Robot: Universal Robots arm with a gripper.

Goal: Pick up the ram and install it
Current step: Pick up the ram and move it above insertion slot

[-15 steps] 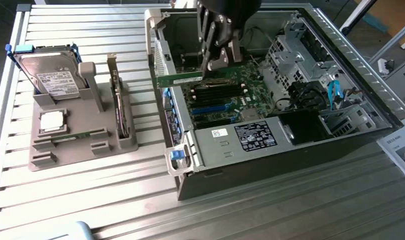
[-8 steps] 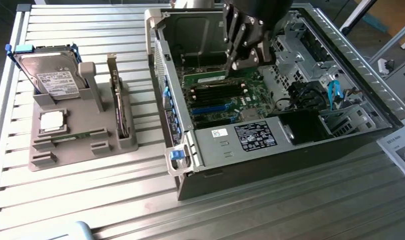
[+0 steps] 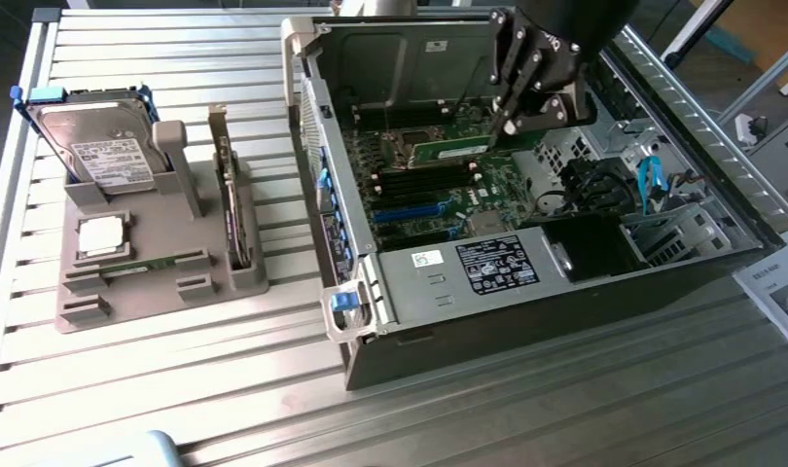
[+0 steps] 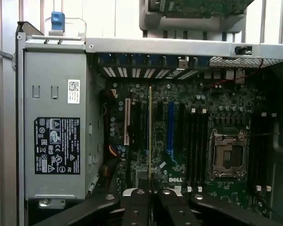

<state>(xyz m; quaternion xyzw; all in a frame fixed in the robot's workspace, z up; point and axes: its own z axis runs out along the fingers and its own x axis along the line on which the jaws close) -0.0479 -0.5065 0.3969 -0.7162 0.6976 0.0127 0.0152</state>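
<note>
We see the gripper (image 3: 515, 124) clamped on the ram (image 3: 455, 149) — a thin green stick — held above the motherboard (image 3: 427, 190) inside the open computer case (image 3: 537, 292).

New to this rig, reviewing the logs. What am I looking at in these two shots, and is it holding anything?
A single robot arm works over an open desktop computer case on a slatted metal table. The exterior view looks down from outside; the wrist view looks from the arm itself into the case at the motherboard. The gripper has its jaws shut on the ram, a thin green stick seen edge-on in the wrist view, held above the board. On the exterior view's left, a grey holder carries a hard drive, a processor chip and an upright card.
</note>
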